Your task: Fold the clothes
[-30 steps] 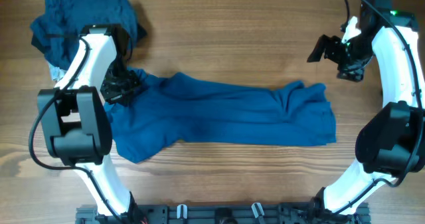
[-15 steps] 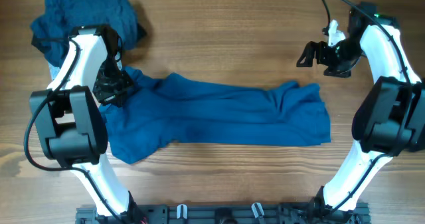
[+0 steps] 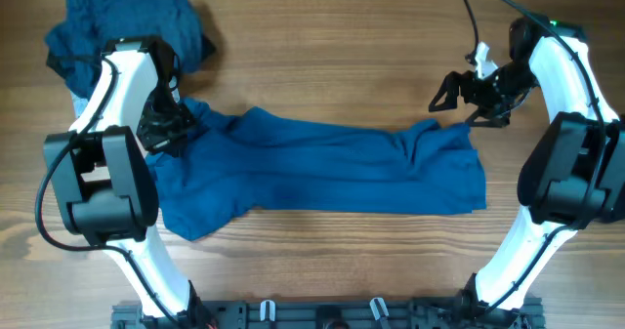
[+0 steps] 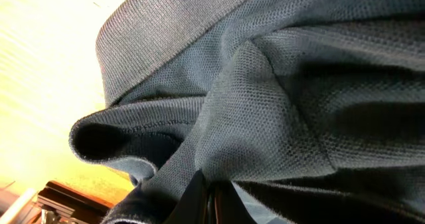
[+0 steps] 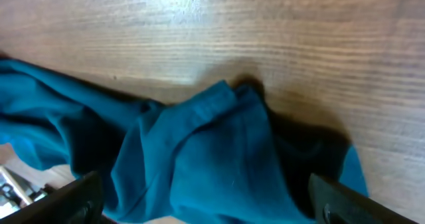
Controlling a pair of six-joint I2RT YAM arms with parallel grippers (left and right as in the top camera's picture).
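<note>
A blue garment (image 3: pixel 322 168) lies spread lengthwise across the middle of the wooden table. My left gripper (image 3: pixel 166 134) is shut on its upper left corner, and the pinched cloth (image 4: pixel 265 117) fills the left wrist view. My right gripper (image 3: pixel 457 93) is open and empty, hovering just above the garment's upper right corner (image 5: pixel 226 98). Its two fingertips (image 5: pixel 206 207) show at the bottom corners of the right wrist view, wide apart over the cloth.
A pile of darker blue clothes (image 3: pixel 122 26) sits at the back left corner. Bare wood (image 3: pixel 322 65) lies behind the garment. The arm bases stand along the front edge (image 3: pixel 322 314).
My right gripper has moved left and down toward the garment's upper right corner. The garment's right end shifted slightly left. My left gripper has held its grip.
</note>
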